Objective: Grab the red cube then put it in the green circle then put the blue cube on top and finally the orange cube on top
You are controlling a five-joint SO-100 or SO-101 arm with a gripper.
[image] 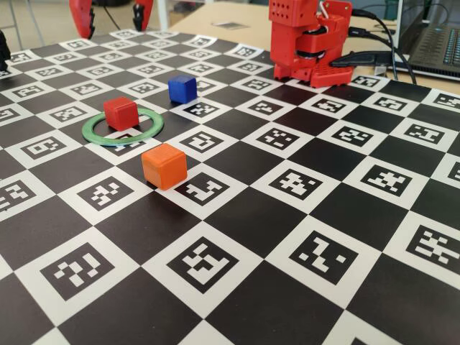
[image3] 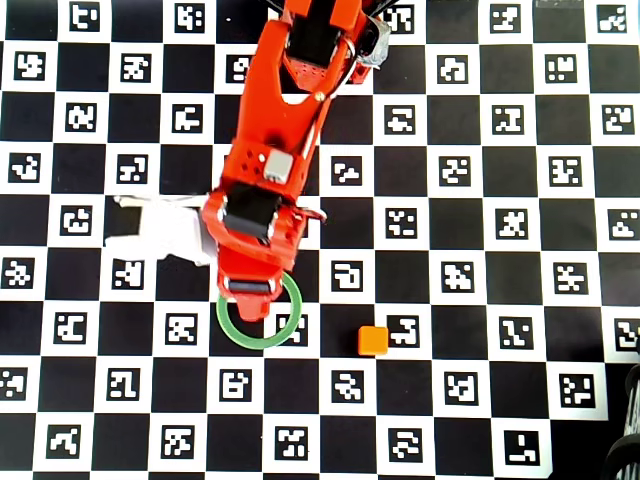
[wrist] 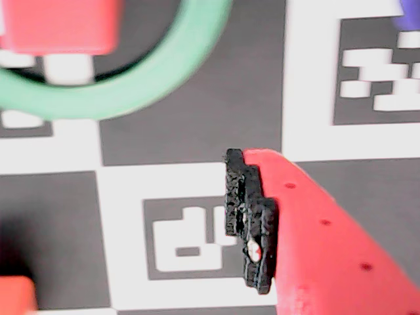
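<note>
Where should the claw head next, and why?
Probably across to the blue cube, then down around it. The red cube already sits inside the green circle, the claw hangs open and empty above, and blue is stacked next.

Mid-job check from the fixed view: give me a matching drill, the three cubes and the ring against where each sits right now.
Things:
1. red cube
2. blue cube
3. orange cube
4. green circle

Places, fixed view:
A. nearest the camera, in front of the ring
B. lying flat on the board around a cube
C. inside the ring
D. beyond the ring, alone on the board

Pairs: 1-C, 2-D, 3-A, 4-B
</note>
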